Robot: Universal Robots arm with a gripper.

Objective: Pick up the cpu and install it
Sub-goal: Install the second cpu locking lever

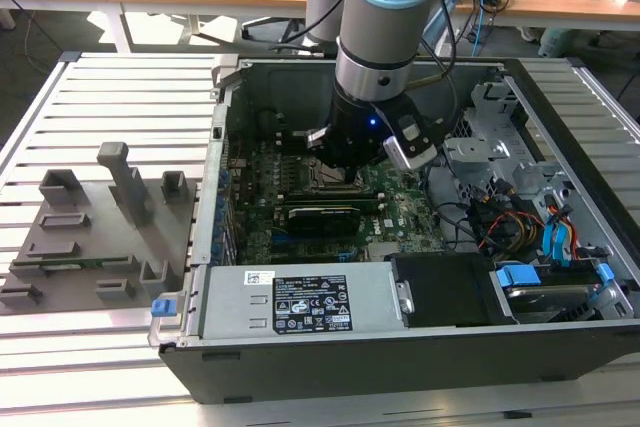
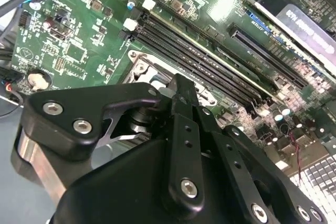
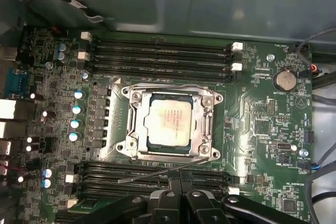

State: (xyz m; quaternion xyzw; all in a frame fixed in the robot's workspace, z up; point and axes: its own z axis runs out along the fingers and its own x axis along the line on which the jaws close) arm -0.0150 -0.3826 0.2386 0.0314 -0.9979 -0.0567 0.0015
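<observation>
Slatted grey tabletop [image 1: 120,367] carries an open computer case [image 1: 300,362], with wooden benches across the back. At nine o'clock from the case, in the exterior view, sits a grey plastic fixture [image 1: 90,237] with upright posts. The arm drops straight into the case, and its gripper [image 1: 345,172] hangs low over the green motherboard [image 1: 400,212], right above the socket area, which the arm's body mostly covers from this angle.

Now the first wrist view opens that up: the cpu [image 3: 169,120] lies flat inside the metal socket frame [image 3: 169,124], silver top showing, memory slots [image 3: 163,53] at twelve and six o'clock of it, a coin battery [image 3: 285,80] out at two o'clock. The gripper [image 3: 181,192] shows just its dark fingers [image 3: 173,190], drawn together with nothing between them, clear of the chip.

In the second wrist view the gripper [image 2: 181,90] linkage blocks most of the socket; only a sliver of frame peeks past, and the cpu is hidden.
</observation>
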